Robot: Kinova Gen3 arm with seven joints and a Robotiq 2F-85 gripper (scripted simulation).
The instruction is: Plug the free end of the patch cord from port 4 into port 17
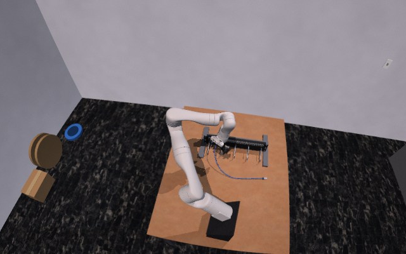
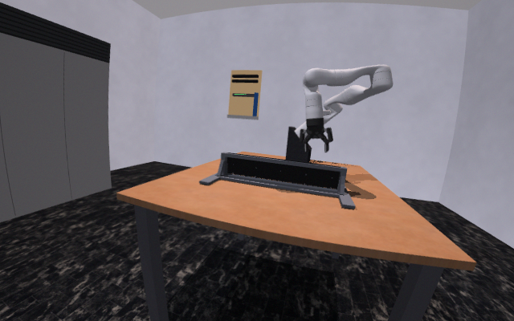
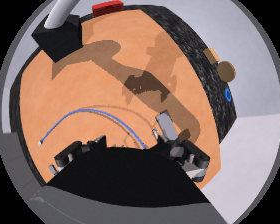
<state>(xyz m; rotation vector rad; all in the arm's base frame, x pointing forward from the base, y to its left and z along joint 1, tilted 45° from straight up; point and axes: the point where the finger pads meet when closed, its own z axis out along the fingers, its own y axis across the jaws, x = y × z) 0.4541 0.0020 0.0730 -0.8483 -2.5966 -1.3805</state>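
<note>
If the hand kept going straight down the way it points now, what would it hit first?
Probably the rack's left end, near the blue cord's plugged end. The open hand hangs above it, holding nothing; exact alignment is unclear.

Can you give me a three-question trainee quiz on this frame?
1. True or false: the claw is shut on the blue cord.
2. Where does the cord's free plug lie? A) on the table B) on the floor C) in a port
3. The claw hangs above which end of the rack in the top view?

Key: 1 false, it is open and empty. 2 A. 3 the left end.
</note>
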